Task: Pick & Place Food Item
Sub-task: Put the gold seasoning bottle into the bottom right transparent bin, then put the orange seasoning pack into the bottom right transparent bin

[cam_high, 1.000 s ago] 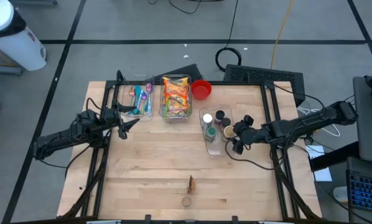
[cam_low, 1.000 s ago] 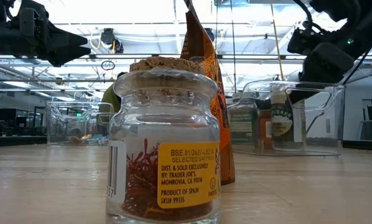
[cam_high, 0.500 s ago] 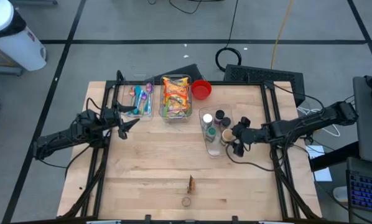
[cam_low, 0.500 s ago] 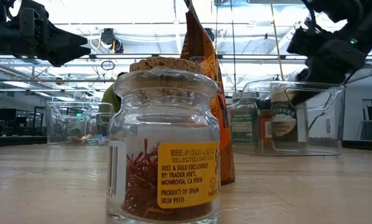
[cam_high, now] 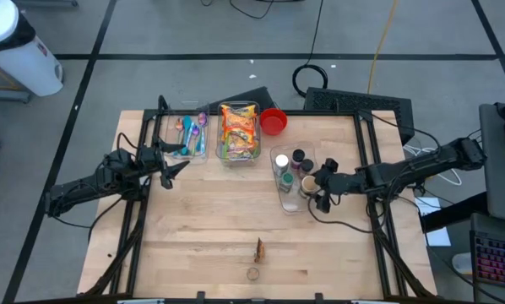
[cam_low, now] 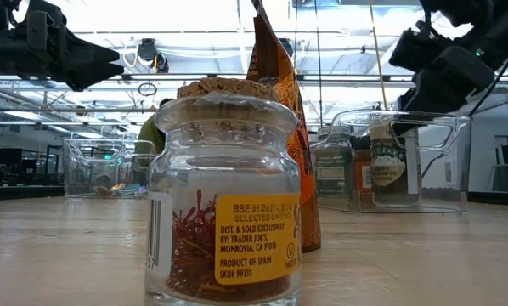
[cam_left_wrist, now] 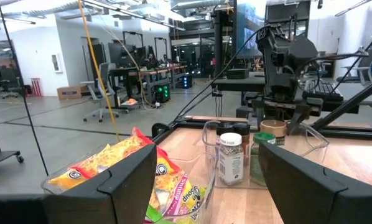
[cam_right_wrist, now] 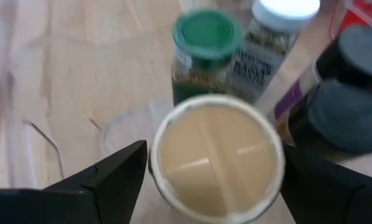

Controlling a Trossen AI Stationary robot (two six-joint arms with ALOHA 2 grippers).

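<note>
Clear bin of colourful utensils (cam_high: 191,133), red bowl (cam_high: 274,121), black cable coil (cam_high: 312,78), white cylinder (cam_high: 16,46)

Bench (cam_high: 202,219): pale blond wood grain. Saffron jar (cam_low: 224,200): clear glass, red threads, yellow label, tan cork. Pouch (cam_low: 279,93) behind it: orange-brown. Bowl (cam_high: 274,121) at far edge: red. Snack packets (cam_high: 239,131): yellow, orange, green. Spice jar lids: green (cam_right_wrist: 207,32), white (cam_right_wrist: 285,9), tan (cam_right_wrist: 216,155), two dark (cam_right_wrist: 340,112).

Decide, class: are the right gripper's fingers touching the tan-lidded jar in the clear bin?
Apart. In the right wrist view the right gripper is open, and the dark fingers stand on either side of the tan-lidded jar, not closed on it.
</note>
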